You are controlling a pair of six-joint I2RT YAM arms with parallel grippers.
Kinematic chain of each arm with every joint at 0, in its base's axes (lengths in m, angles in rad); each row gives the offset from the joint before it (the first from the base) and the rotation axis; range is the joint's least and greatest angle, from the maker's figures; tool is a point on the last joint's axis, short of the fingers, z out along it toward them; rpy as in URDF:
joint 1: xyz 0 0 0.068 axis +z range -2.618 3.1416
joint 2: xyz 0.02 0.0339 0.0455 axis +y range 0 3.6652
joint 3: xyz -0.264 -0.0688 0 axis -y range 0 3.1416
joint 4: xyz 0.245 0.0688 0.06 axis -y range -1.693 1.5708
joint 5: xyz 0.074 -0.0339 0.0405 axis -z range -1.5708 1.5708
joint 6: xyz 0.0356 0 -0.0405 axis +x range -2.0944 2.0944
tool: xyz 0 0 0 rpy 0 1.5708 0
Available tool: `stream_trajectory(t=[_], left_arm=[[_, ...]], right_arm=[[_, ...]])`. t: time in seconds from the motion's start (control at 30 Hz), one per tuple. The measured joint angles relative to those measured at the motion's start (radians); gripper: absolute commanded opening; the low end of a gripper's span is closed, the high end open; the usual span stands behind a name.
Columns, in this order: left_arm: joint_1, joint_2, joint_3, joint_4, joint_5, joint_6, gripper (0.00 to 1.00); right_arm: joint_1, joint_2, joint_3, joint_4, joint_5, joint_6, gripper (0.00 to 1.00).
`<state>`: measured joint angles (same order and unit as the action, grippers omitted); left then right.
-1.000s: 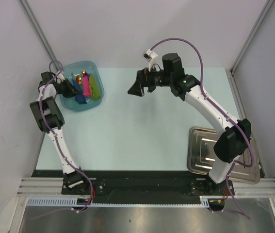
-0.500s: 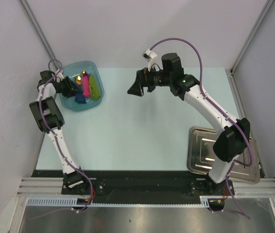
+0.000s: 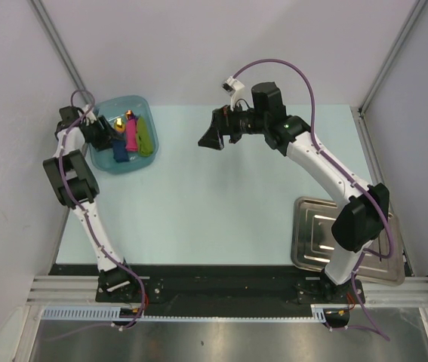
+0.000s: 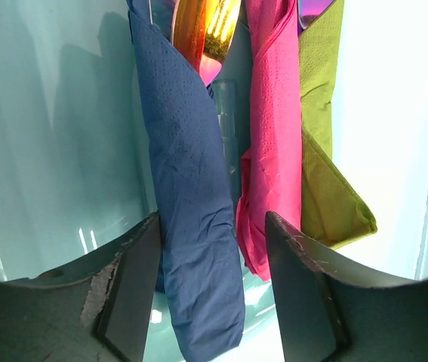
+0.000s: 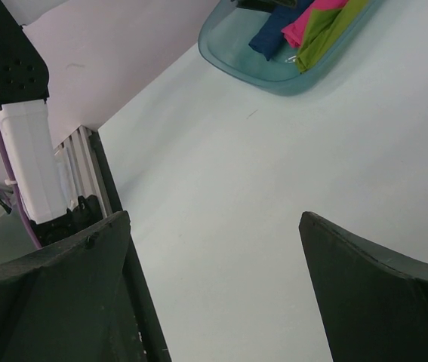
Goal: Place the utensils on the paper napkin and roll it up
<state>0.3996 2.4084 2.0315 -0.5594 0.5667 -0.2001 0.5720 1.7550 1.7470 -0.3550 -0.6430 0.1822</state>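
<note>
the left tool (image 4: 212, 219) is parted inside the teal tub (image 3: 106, 160) at the worktop's far left corner, its jaws either side of the folded navy paper napkin (image 4: 191, 188). the orange-gold utensils (image 4: 207, 30) lie just beyond it. the right tool (image 5: 214, 219) hangs wide open.

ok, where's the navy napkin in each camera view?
Top camera: navy napkin upper left, inside the teal tub, left of the pink napkin.
Left wrist: navy napkin centre-left, running most of the height.
Right wrist: navy napkin at the top edge, right of centre.
Shared landmark: the teal tub.
</note>
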Motion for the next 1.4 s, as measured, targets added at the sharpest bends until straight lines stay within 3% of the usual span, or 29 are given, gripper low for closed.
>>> stream_trajectory(t=[0.17, 0.47, 0.57, 0.6, 0.9, 1.3, 1.4], left_arm=[[-0.001, -0.021, -0.013, 0.008, -0.018, 0.002, 0.64], [-0.037, -0.11, -0.087, 0.038, -0.13, 0.06, 0.78], [-0.052, -0.166, -0.126, 0.055, -0.183, 0.079, 0.9], [-0.057, -0.186, -0.138, 0.062, -0.202, 0.087, 0.99], [-0.161, -0.399, -0.203, 0.073, -0.306, 0.168, 1.0], [-0.47, -0.689, -0.206, -0.071, -0.277, 0.234, 1.0], [-0.543, -0.753, -0.283, -0.092, -0.298, 0.226, 1.0]], right_arm=[[0.0, 0.0, 0.0, 0.0, -0.005, -0.001, 1.0], [-0.005, 0.0, 0.0, -0.002, -0.011, -0.019, 1.0], [-0.01, 0.0, 0.0, -0.008, -0.017, -0.026, 1.0], [-0.012, 0.0, 0.0, -0.01, -0.019, -0.028, 1.0], [-0.077, -0.018, -0.032, -0.017, -0.031, -0.048, 1.0], [-0.309, -0.153, -0.246, 0.023, -0.005, -0.018, 1.0], [-0.388, -0.187, -0.325, 0.021, 0.003, -0.015, 1.0]])
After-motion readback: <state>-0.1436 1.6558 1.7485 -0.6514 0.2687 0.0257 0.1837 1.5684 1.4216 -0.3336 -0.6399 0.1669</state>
